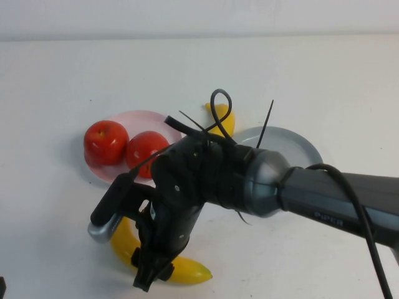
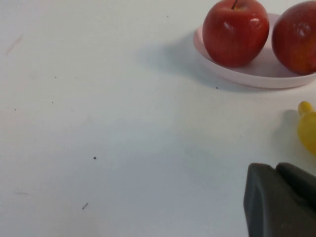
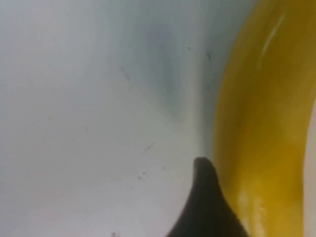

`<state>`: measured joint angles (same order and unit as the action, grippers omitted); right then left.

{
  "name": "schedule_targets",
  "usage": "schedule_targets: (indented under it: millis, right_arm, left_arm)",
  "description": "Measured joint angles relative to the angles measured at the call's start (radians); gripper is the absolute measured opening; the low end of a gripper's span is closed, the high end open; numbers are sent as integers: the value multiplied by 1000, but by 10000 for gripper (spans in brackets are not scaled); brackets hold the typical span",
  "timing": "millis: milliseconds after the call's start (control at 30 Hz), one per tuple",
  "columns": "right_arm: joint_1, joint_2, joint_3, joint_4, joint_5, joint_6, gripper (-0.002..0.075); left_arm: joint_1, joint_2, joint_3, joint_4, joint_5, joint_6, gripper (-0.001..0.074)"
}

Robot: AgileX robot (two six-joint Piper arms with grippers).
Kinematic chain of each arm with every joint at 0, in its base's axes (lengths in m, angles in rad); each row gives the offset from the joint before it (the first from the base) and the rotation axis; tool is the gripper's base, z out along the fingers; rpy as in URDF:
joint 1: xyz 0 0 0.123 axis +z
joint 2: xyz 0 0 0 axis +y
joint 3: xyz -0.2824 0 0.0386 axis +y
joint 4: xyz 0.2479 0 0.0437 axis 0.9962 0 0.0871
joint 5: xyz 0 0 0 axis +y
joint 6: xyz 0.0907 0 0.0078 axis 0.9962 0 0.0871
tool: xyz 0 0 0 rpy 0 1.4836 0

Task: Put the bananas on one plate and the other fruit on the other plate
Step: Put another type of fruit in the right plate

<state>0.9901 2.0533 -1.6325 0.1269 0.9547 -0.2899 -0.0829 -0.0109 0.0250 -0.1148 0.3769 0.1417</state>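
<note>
Two red apples (image 1: 106, 141) (image 1: 146, 152) sit on the pale pink plate (image 1: 149, 118) at the left. The grey plate (image 1: 290, 144) lies to its right, half hidden by my right arm. One banana (image 1: 225, 121) shows behind the arm, between the plates; whether it touches the grey rim I cannot tell. The other banana (image 1: 187, 272) lies on the table at the front. My right gripper (image 1: 153, 269) is down over it, open, with one finger (image 3: 202, 197) against the banana's side (image 3: 261, 123). My left gripper (image 2: 276, 170) is shut and empty, raised at the front left, away from the pink plate (image 2: 247, 76).
The right arm (image 1: 324, 199) stretches across the table from the right edge toward the front left, covering the middle. Bare white table lies behind the plates and at the far right.
</note>
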Motion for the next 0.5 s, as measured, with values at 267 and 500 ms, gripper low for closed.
schedule_targets:
  millis: [267,500]
  right_arm:
    - [0,34,0,-23,-6,-12,381]
    - [-2,44,-5,-24,-8,-47,308]
  left_arm:
    - [0,0,0,0,0,0,0]
    - [0,0,0,0,0,0,0]
